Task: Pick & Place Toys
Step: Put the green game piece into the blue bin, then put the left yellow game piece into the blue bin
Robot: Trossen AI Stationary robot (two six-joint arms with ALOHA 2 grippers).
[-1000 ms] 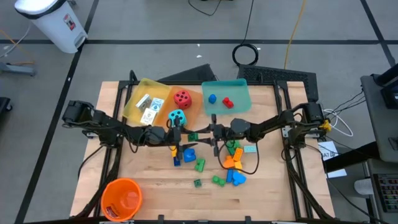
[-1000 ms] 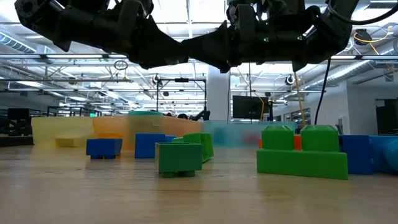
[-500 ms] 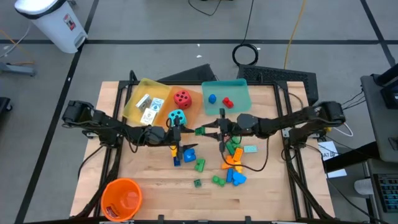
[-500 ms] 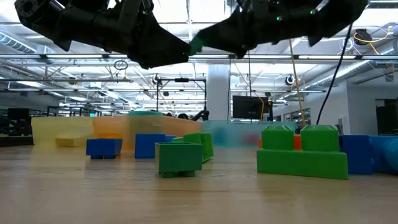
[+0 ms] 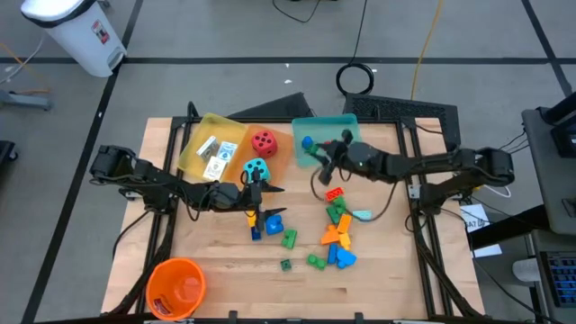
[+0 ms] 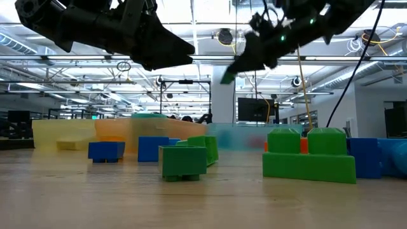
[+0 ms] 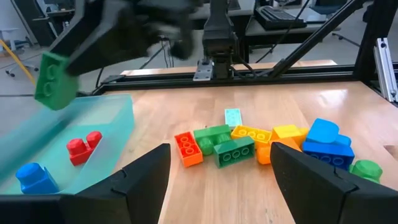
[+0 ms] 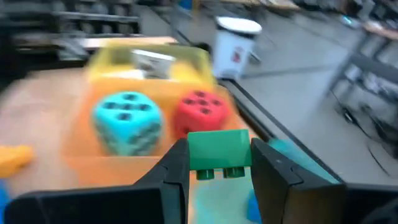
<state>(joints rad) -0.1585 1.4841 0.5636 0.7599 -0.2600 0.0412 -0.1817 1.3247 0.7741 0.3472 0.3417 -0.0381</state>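
My right gripper [image 5: 317, 157] is shut on a green brick [image 8: 219, 152] in the air over the near left part of the teal tray [image 5: 349, 124]. The brick also shows in the left wrist view [image 7: 55, 81] and the low view [image 6: 227, 77]. The teal tray holds a blue brick [image 5: 307, 142] and a red brick [image 5: 329, 149]. My left gripper [image 5: 270, 190] is open and empty above the table's middle, near the cyan die [image 5: 256, 169]. Several loose bricks [image 5: 337, 232] lie on the table. My right gripper pinches the green brick by two opposite sides [image 8: 194, 155] between its two fingers. The fingers come from the table's right side, slanting down. The brick is lifted clear, over the teal tray.
The orange tray [image 5: 279, 155] holds the red die [image 5: 264, 140] and the cyan die. The yellow tray [image 5: 200, 135] holds white cards [image 5: 217, 153]. A blue brick [image 5: 273, 220] and a green brick [image 5: 290, 238] lie mid-table. An orange bucket [image 5: 175, 286] stands at the near left.
My right gripper has risen from the table's middle with the green brick and gone toward the far edge, and now stands over the teal tray. The brick has been lifted clear of the table and carried along.
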